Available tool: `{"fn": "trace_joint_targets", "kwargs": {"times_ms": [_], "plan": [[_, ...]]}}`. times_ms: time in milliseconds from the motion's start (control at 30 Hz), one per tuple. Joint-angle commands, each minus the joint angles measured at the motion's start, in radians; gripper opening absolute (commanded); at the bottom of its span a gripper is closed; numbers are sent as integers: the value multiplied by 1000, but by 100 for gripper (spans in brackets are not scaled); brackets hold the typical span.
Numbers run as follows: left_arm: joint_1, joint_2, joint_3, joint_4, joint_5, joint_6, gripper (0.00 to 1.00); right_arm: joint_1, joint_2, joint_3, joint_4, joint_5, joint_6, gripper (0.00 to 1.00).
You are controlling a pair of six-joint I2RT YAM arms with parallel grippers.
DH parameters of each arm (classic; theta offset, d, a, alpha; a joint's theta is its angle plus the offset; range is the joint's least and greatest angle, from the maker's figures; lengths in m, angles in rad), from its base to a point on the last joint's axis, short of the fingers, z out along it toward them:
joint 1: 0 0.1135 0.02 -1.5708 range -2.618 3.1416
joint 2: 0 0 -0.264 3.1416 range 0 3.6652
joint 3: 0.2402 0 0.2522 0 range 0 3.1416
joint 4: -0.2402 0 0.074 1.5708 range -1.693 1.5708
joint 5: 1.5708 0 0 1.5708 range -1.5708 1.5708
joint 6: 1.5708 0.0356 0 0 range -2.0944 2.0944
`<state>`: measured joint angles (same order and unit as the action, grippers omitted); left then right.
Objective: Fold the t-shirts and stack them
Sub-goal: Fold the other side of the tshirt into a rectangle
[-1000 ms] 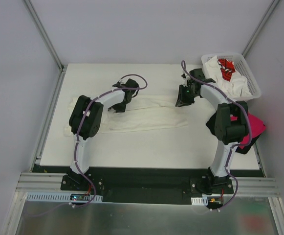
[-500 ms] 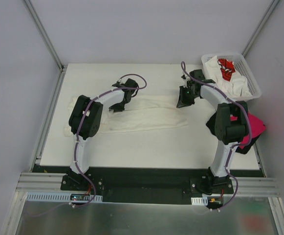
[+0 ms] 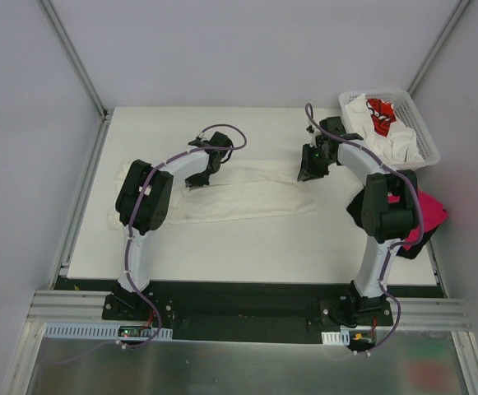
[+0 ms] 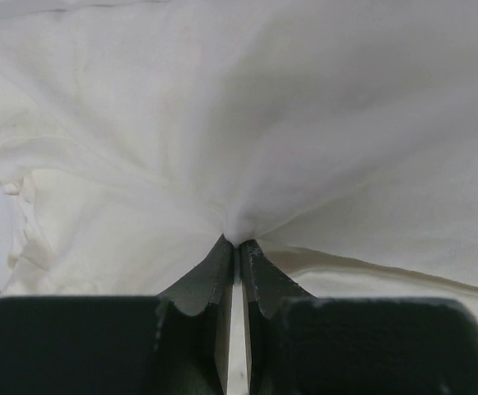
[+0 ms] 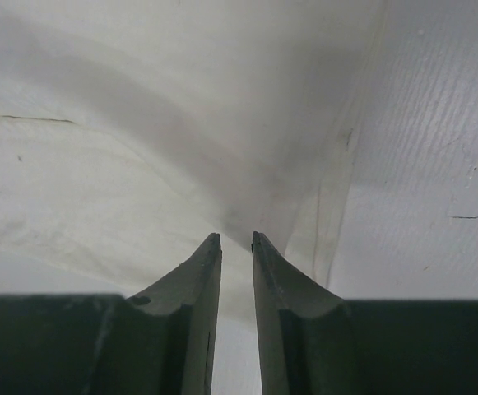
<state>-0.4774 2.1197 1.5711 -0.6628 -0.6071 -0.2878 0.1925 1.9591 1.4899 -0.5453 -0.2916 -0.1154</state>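
One long cream-white cloth t-shirt (image 3: 255, 197), stretched left to right across the white table (image 3: 247, 247), nearer its far edge.
Sits pinched in a bunched fold by the left gripper (image 4: 239, 241), closed tight on it toward the shirt's left end. Meets the right gripper (image 5: 236, 236) at the far right corner of the cloth: narrow gap between the fingers, tips down at the fabric; cannot tell any hold there.
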Motion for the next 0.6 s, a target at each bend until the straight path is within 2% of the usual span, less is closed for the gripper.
{"fn": "trace_joint_targets", "kwargs": {"times_ms": [0,567], "plan": [[-6,-23,-6,-21,-13,-5,5,-13,-34,-6,8,12,-1,25],[-17,-61,-17,-21,-39,-2,4,-4,-45,-105,74,-61,56,24]]}}
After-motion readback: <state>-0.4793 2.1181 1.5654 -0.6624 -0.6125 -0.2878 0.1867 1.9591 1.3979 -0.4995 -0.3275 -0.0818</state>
